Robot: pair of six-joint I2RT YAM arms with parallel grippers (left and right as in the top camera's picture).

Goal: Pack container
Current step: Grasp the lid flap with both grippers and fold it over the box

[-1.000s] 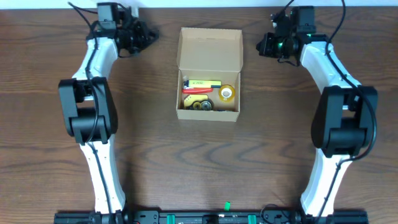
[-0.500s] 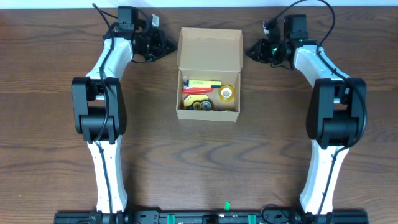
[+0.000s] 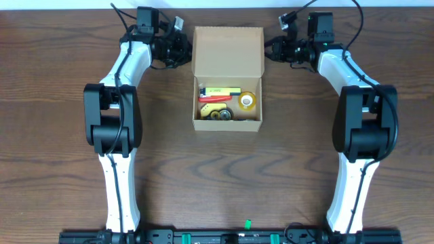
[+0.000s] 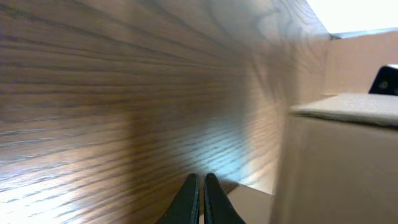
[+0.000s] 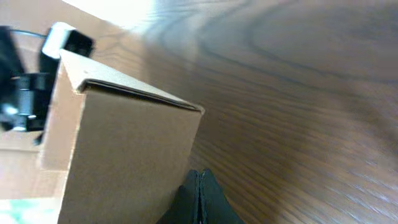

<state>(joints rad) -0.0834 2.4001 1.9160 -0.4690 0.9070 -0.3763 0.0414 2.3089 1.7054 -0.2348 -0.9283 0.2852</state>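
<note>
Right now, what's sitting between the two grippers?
The open lid flap of the container lies between the left gripper and the right gripper. The overhead view shows it.

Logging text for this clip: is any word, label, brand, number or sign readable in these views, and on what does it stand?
No text can be read.
The container: plain tan cardboard, no print in any view.
The yellow and red item and the tape roll inside it: any print is too small to read from overhead.
Wrist views: only wood grain and bare cardboard, no lettering.
</note>
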